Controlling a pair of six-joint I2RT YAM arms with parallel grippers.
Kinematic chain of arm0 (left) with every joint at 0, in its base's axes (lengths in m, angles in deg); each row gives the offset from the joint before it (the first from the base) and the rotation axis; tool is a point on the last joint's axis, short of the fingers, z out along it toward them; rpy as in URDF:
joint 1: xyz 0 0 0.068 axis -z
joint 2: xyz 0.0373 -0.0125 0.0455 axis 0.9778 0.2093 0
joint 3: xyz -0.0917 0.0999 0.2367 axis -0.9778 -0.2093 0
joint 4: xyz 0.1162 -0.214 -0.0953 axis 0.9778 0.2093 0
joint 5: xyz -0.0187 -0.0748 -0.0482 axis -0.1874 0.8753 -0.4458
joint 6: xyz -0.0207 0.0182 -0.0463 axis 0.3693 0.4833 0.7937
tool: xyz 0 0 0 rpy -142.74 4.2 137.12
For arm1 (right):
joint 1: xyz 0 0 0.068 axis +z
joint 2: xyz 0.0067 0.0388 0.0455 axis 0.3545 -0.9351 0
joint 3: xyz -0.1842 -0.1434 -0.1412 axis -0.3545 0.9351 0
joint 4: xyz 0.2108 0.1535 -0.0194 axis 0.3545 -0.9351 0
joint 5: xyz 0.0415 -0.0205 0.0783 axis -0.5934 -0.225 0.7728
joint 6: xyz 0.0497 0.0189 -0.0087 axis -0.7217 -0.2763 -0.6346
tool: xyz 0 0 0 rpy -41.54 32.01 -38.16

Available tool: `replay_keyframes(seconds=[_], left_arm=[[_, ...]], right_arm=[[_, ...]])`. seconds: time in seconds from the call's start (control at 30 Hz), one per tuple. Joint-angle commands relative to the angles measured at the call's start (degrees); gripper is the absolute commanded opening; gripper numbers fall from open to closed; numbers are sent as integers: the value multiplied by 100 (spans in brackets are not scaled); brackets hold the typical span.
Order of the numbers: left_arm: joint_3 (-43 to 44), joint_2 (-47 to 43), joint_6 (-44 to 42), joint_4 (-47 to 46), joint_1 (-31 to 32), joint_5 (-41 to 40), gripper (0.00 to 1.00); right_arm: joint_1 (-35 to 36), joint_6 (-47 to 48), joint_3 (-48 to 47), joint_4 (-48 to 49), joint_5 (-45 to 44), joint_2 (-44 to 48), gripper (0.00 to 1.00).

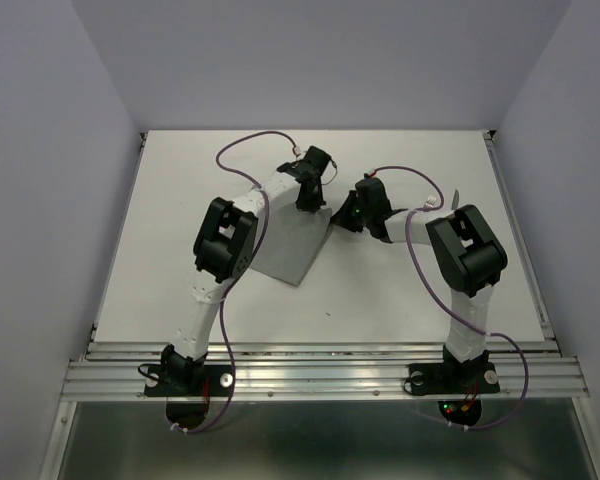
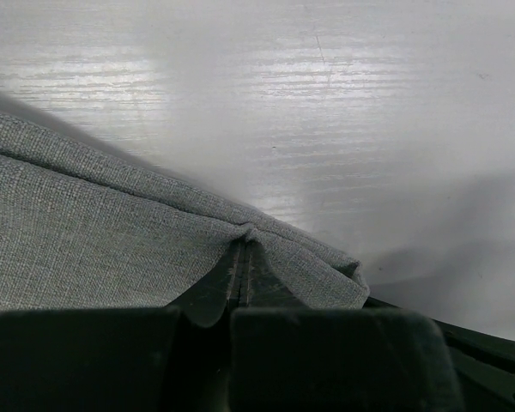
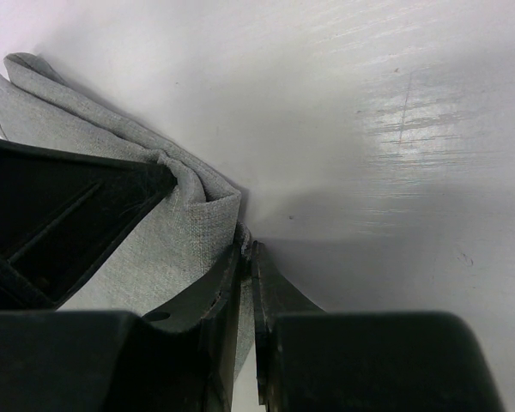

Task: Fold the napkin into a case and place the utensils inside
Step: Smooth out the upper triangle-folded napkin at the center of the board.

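1. the napkin (image 1: 290,245) lies on the white table (image 1: 410,290) between the two arms, partly under the left forearm. it is a grey four-sided shape, and its far edge is gathered up where the two grippers meet.
2. the left gripper (image 2: 245,253) has its jaws pressed together on that far edge. the cloth puckers into the pinch, and a second layer shows as a ridge running along the edge.
3. the right gripper (image 3: 246,249) is also clamped tight, on a corner of the cloth just beside the left one. its wrist view shows the corner curling over in doubled layers.
4. my read is that the folding step is in hand. the cloth is partly doubled but is not yet a narrow pocket.
5. the next move seems to call for both arms to carry the pinched edge together, level and at one pace, over the flat part. they should let go only once the edge lies square, as thin floppy cloth will skew if one side leads.
6. a thin pale sliver (image 1: 457,200) beside the right elbow could be one of the utensils, but it is too small to tell. nothing is in the cloth yet.
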Motion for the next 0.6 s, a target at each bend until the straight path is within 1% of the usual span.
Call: replay_keyframes(seconds=[0.0,0.23,0.57], left_arm=[[-399,-324,-74,78,74,-138,0],[-451,-597,-137,96,74,266,0],[-767,-1045,-31,-63,74,398,0]], right_arm=[[50,127,198,-751,-272,-189,14],[50,118,198,-760,-272,-110,14],[50,127,233,-768,-272,-66,14]])
